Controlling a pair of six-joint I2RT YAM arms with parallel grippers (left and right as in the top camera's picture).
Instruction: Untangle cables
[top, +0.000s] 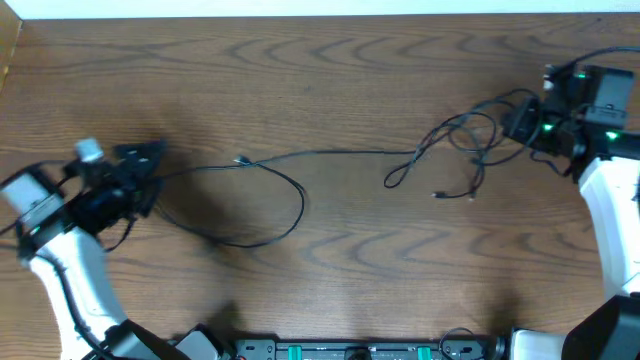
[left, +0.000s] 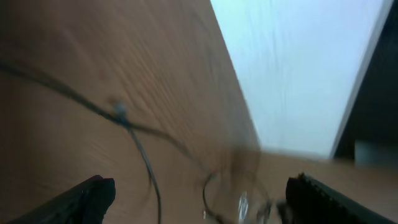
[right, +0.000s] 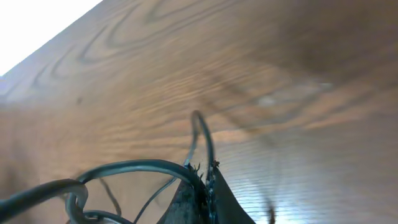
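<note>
Two arms show whole only in the overhead view: the left arm (top: 60, 250) at the left edge of the frame and the right arm (top: 610, 200) at the right edge, both over the wooden worktop (top: 320, 60). That view also gives the full run of the cables (top: 340, 153). A wide loop (top: 300, 205) lies left of centre, a straight stretch crosses the middle, and a knotted tangle (top: 470, 140) sits in the upper right, just beside the right jaws.

Three small plug ends can be counted there: one (top: 240, 160) left of centre and two (top: 437, 195) (top: 472, 198) below the tangle. All visible cords are black. How many separate cords make up the tangle cannot be told.

The left wrist view, blurred, shows what the overhead view hides. Its fingertips (left: 87, 198) stand far apart at the bottom corners, so the left jaws are open, with nothing gripped. A thin cord with one plug (left: 118, 111) lies on the wood ahead.

The right wrist view shows the right jaws closed, the fingertips (right: 214, 193) pinching black cord that arches away to the lower left (right: 143, 165).
</note>
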